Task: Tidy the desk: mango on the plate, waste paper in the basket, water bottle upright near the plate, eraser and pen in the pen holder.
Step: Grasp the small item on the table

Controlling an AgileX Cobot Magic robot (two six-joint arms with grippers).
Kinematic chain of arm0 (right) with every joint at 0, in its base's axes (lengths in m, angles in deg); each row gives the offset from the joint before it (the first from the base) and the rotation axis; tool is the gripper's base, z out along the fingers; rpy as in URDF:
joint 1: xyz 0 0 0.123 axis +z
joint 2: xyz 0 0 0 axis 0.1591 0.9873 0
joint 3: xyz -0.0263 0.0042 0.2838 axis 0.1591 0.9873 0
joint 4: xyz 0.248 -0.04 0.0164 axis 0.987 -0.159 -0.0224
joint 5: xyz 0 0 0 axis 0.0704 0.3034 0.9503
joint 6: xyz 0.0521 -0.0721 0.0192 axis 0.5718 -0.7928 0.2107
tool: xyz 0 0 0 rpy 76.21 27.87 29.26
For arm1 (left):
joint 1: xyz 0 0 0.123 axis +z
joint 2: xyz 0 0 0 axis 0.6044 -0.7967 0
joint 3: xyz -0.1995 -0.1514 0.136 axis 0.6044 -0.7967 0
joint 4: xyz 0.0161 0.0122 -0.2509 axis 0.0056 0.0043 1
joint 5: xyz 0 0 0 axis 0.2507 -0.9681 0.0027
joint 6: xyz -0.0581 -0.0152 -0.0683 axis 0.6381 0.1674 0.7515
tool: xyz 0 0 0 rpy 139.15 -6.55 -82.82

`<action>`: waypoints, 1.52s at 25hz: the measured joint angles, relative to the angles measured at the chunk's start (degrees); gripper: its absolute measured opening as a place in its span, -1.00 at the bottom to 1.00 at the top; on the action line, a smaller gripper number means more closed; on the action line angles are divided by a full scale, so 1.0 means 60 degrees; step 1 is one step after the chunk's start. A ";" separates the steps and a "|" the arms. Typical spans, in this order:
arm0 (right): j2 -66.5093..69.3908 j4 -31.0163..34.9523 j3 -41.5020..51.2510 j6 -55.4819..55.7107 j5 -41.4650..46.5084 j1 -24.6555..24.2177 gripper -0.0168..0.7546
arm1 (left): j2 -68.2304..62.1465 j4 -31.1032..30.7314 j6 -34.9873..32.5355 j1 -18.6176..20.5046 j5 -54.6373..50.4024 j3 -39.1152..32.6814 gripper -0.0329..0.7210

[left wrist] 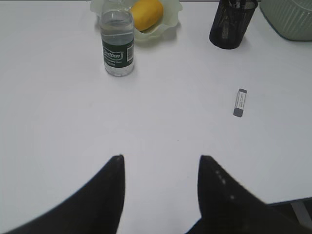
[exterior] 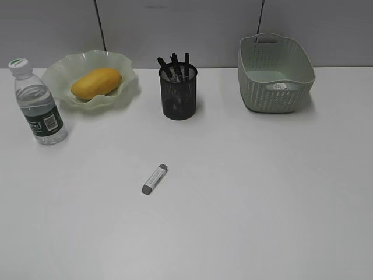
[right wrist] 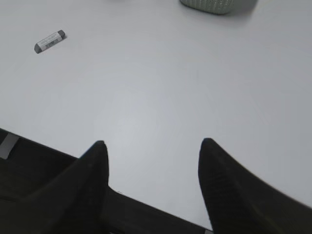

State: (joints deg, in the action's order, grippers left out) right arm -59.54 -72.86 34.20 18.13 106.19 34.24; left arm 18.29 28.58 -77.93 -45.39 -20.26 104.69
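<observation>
On the desk [exterior: 245, 192] almost everything sits where I want it: mango [exterior: 97, 83] on the plate [exterior: 125, 87], water bottle [exterior: 38, 105] upright beside it, waste paper [exterior: 279, 86] in the basket [exterior: 274, 87], pens in the pen holder [exterior: 178, 93]. Only the eraser [exterior: 154, 179] lies loose mid-desk. My left gripper [left wrist: 161, 158] and right gripper [right wrist: 152, 144] hang parted and empty, so I judge either could fetch it.

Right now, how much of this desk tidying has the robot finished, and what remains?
Mostly done. The yellow-orange mango lies on the wavy pale green plate, the clear water bottle stands upright beside it, pens stick out of the black mesh pen holder, and a paper scrap sits in the perforated green basket. Nothing is in hand. Left: the grey eraser, lying on the desk.
</observation>
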 joint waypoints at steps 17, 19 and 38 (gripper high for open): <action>-0.0798 -0.0364 0.0944 0.0341 0.0001 0.0000 0.26 | -0.0580 0.0473 0.0000 0.0000 0.1901 0.0158 0.08; -0.0798 -0.0381 0.0958 0.0357 0.0001 0.0000 0.26 | -0.1070 0.0788 0.0000 0.0000 0.2939 0.0166 0.08; -0.0798 -0.0409 0.0976 0.0375 -0.0007 0.0000 0.26 | -1.0631 0.3687 -0.3038 -0.1489 0.4788 0.3063 0.12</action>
State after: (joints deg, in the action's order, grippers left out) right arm -64.32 -75.31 40.06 20.38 106.15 34.24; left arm -45.49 50.70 -96.16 -54.33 8.47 123.07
